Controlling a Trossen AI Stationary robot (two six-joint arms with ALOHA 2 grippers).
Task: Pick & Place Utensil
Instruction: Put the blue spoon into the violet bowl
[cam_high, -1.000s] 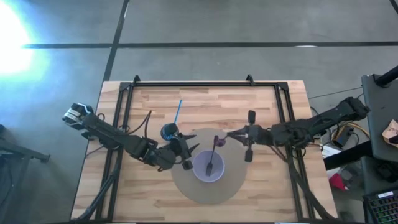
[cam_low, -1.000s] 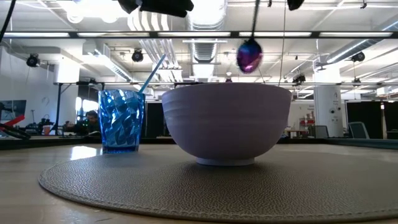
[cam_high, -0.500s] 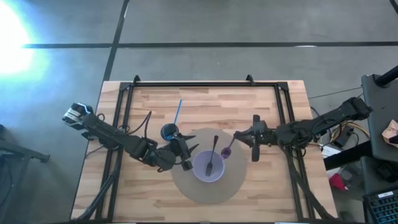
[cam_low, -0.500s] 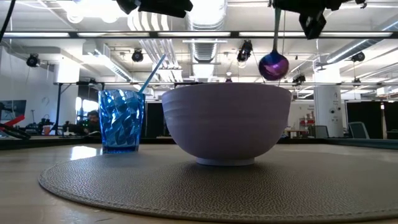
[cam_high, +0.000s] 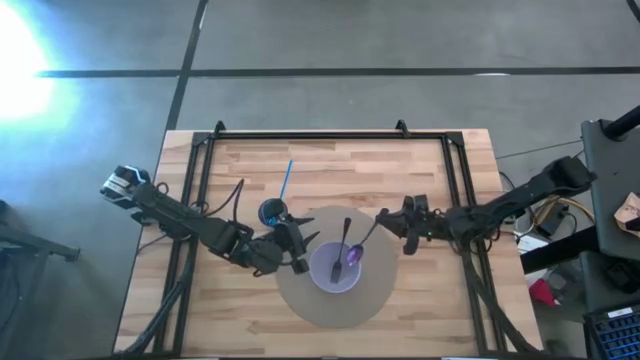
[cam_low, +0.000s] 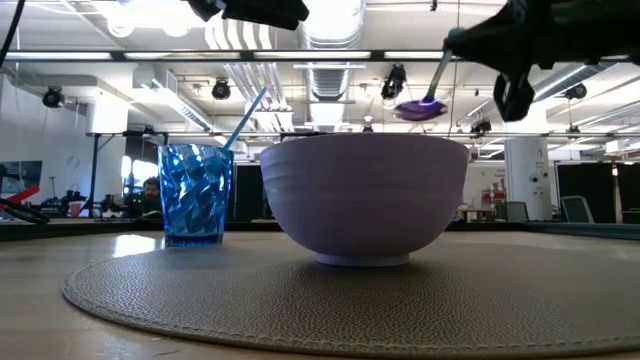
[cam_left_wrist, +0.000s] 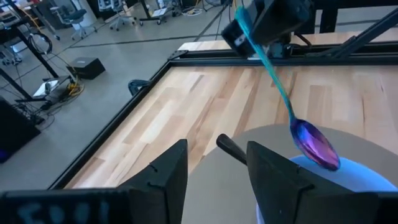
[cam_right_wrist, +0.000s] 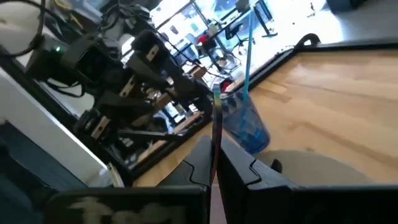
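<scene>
I have the right gripper (cam_high: 392, 222) pinching the thin handle of the purple spoon (cam_high: 356, 251), and the job now is to get that spoon down into the pale bowl (cam_high: 335, 270) cleanly. I judge the best way is to lower the wrist gently until the spoon's head rests against the inside of the bowl, then part the fingers and back off along the handle's line, so the release does not flick it over the rim. The spoon slopes down from the gripper, which sits off the bowl's right side over the edge of the round mat (cam_high: 300, 305); its head hangs above the bowl's opening, and from table height I see it just above the rim (cam_low: 420, 108), not yet inside. A dark utensil (cam_high: 341, 247) already lies in the bowl, so I would steer the spoon to settle next to it, not across it. The left gripper (cam_high: 297, 246) waits on the bowl's other side, fingers spread (cam_left_wrist: 163, 180) and empty, close enough to the bowl that I would keep it parked. The blue cup (cam_high: 271, 212) with its straw (cam_high: 286, 178) stands just beyond the left gripper, near the mat's edge, clear of the spoon's path.
</scene>
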